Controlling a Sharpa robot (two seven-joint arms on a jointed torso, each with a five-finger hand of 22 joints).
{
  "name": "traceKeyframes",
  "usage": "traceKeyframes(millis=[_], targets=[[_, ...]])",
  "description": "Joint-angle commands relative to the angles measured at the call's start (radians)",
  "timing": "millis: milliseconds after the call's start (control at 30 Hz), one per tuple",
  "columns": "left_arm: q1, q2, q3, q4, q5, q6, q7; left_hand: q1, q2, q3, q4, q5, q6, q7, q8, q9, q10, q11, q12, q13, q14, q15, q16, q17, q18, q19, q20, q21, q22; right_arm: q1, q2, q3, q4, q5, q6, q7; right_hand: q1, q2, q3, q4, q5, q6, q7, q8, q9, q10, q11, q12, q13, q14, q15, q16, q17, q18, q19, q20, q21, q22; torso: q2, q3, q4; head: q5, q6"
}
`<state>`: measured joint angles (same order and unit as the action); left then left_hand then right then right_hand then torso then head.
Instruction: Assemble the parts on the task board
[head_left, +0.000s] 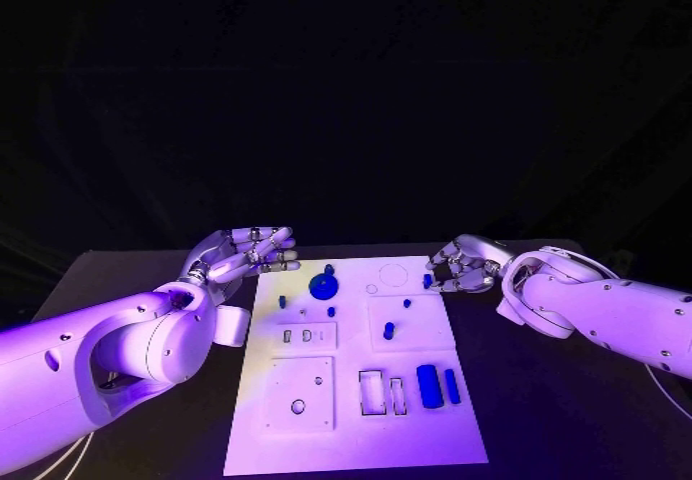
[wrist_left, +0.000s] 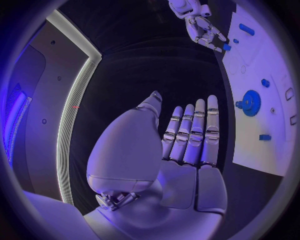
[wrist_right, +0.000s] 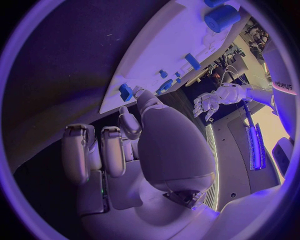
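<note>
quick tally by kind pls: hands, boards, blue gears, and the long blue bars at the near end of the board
hands: 2 (left hand, right hand)
task board: 1
blue gear: 1
long blue bars: 2
total: 6

Board (head_left: 346, 400) matt white plastic; gear (head_left: 323, 287) smooth blue plastic; left hand (wrist_left: 187, 140) mostly matt white; desk (head_left: 548, 400) matt black.

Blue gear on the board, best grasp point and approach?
Take the blue gear by its toothed rim, coming from above: it lies flat on the task board, so only rim and top are exposed. The left hand is nearest and looks empty.
</note>
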<state>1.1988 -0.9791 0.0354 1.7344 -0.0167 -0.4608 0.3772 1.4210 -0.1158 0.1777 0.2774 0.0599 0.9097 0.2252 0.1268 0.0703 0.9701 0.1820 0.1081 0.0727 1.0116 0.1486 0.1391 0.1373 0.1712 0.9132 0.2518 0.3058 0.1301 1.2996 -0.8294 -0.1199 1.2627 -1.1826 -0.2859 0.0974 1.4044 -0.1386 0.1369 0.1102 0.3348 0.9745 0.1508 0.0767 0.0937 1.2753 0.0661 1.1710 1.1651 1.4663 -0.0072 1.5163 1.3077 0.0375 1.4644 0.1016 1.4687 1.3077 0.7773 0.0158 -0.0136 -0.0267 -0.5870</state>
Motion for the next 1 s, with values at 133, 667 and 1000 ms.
traceKeyframes(millis=[133, 667, 1000], targets=[[0.001, 0.002, 0.001, 0.000, 0.001, 0.018, 0.005, 0.013, 0.000, -0.002, 0.000, -0.006, 0.002, 0.009, -0.005, -0.001, 0.004, 0.005, -0.003, -0.001, -0.006, 0.000, -0.004, 0.001, 0.011, -0.005, 0.003, -0.001, -0.001, -0.004, 0.018, 0.000, -0.019, -0.024, 0.017, -0.002, 0.006, 0.008, 0.001, -0.002, 0.006, 0.009, 0.004, 0.004, 0.002, 0.004, 0.001, 0.006, 0.005, 0.075, 0.002, 0.001, 0.132, -0.006, 0.020, 0.001, 0.007, 0.168, 0.000, 0.0003, 0.0002, 0.000, -0.006], [0.001, 0.002, 0.000, -0.002, 0.001, 0.016, 0.003, 0.014, 0.000, -0.002, -0.001, -0.006, 0.002, 0.009, -0.005, -0.001, 0.004, 0.005, -0.004, -0.001, -0.006, 0.000, -0.004, 0.001, 0.011, -0.006, 0.003, -0.001, -0.001, -0.009, 0.051, 0.000, -0.050, -0.031, 0.024, -0.019, 0.015, 0.030, 0.022, -0.007, 0.004, 0.051, -0.005, 0.025, 0.009, 0.020, -0.007, 0.023, 0.021, 0.076, -0.003, 0.002, 0.137, -0.011, 0.034, -0.001, 0.020, 0.183, -0.001, 0.0000, 0.0003, 0.009, -0.013], [0.001, 0.002, 0.000, -0.002, 0.001, 0.016, 0.002, 0.014, 0.000, -0.002, -0.001, -0.006, 0.002, 0.009, -0.005, -0.001, 0.004, 0.005, -0.004, -0.001, -0.006, 0.000, -0.004, 0.001, 0.011, -0.006, 0.003, -0.001, -0.001, -0.011, 0.055, 0.000, -0.054, -0.037, 0.033, -0.023, 0.016, 0.033, 0.028, -0.008, 0.000, 0.062, -0.009, 0.030, 0.010, 0.023, -0.010, 0.027, 0.024, 0.076, -0.006, 0.003, 0.140, -0.011, 0.036, -0.003, 0.023, 0.186, -0.002, 0.0006, -0.0001, 0.011, -0.012]])
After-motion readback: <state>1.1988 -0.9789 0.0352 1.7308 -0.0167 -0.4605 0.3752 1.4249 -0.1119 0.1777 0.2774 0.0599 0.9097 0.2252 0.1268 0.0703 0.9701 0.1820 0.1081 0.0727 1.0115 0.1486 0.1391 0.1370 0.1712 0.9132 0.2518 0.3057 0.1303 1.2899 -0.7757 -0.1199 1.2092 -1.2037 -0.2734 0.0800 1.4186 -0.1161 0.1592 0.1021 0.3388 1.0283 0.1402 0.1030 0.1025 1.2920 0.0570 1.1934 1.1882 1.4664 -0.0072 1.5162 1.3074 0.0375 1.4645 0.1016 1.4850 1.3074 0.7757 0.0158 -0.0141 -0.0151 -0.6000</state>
